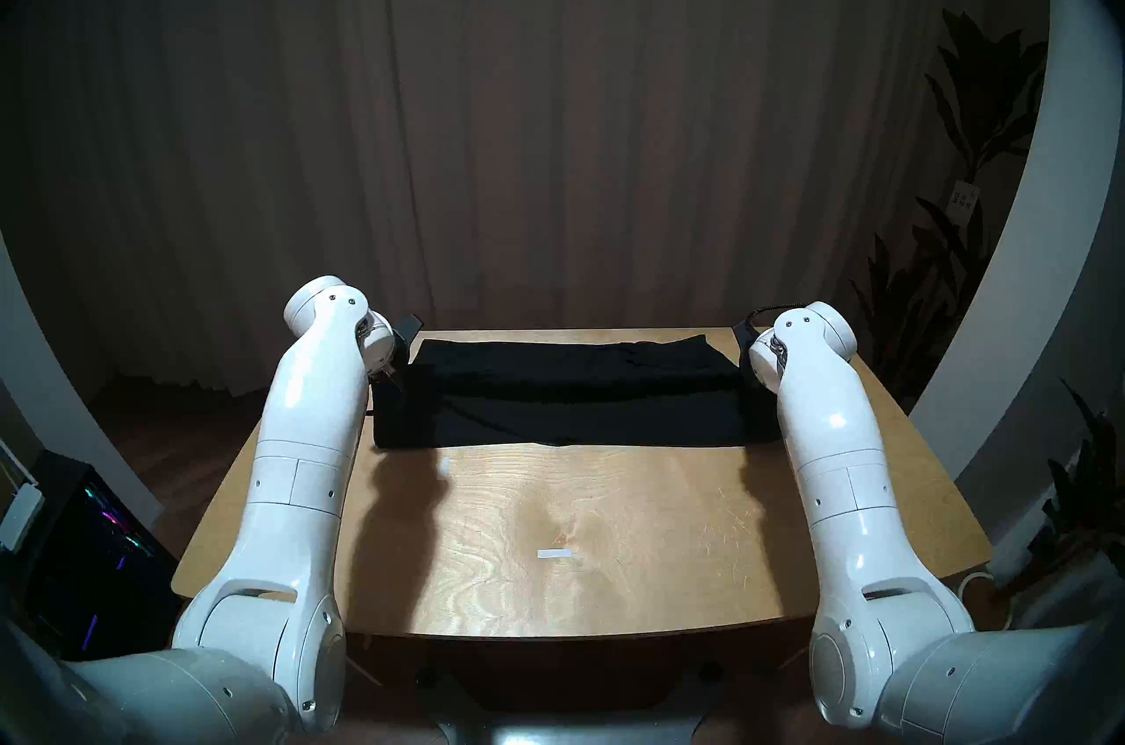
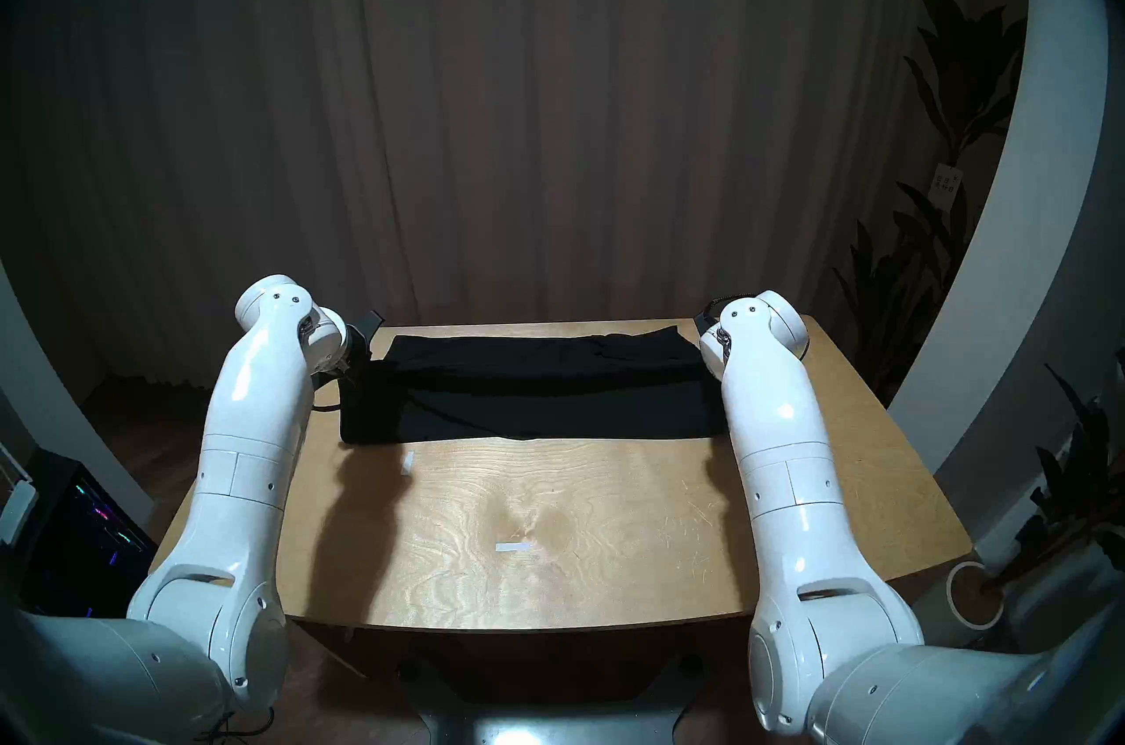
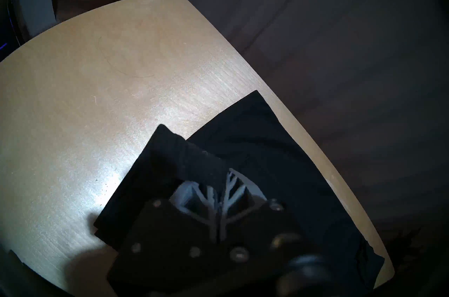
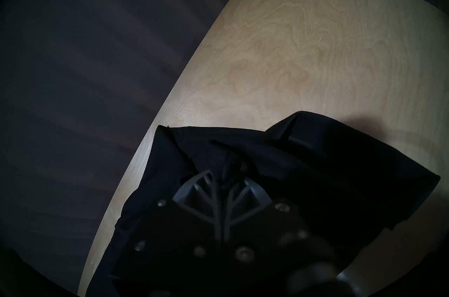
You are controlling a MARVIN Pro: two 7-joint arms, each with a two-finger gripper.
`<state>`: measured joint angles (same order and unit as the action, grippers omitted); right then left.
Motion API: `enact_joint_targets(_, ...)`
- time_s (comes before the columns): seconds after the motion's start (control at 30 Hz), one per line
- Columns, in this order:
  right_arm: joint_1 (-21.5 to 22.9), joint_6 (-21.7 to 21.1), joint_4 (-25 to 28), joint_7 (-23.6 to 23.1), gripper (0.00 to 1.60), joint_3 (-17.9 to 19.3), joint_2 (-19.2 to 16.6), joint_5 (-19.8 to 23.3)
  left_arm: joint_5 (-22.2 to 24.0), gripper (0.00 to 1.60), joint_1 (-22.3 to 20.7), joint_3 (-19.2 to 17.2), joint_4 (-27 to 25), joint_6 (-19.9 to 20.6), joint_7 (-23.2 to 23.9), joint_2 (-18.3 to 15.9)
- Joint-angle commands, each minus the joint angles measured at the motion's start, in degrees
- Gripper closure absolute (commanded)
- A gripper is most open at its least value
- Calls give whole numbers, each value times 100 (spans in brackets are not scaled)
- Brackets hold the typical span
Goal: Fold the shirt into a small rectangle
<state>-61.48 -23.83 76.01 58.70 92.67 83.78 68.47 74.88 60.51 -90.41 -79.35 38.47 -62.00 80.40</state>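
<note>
While both my grippers [image 3: 222,176] [image 4: 222,178] pinch the shirt [image 1: 566,396], unmarked tape strips [image 1: 555,554] dot the table's [image 1: 609,591] bare near half.

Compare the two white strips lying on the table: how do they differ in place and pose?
The near strip lies crosswise on bare, well-lit wood toward the table's front; the far strip lies more lengthwise, close to the shirt's front edge. The far strip sits beside the left arm's shadow; the near one is clear of it. Both are small, white and flat.
</note>
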Motion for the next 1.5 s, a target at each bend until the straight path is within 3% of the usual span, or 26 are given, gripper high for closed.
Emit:
enact_joint_targets(0.0, 654, 75, -195, 156, 160, 47, 23, -2, -96, 160, -649, 120, 209, -67, 7, 49)
enact_joint_targets(0.9, 1709, 307, -1587, 533, 160, 226, 144, 19, -375, 160, -1712, 558, 1706, -206, 72, 201)
enact_joint_targets(1.47, 2003, 587, -2226, -59, 160, 328, 291, 110, -495, 160, -2170, 739, 2732, -497, 628, 279)
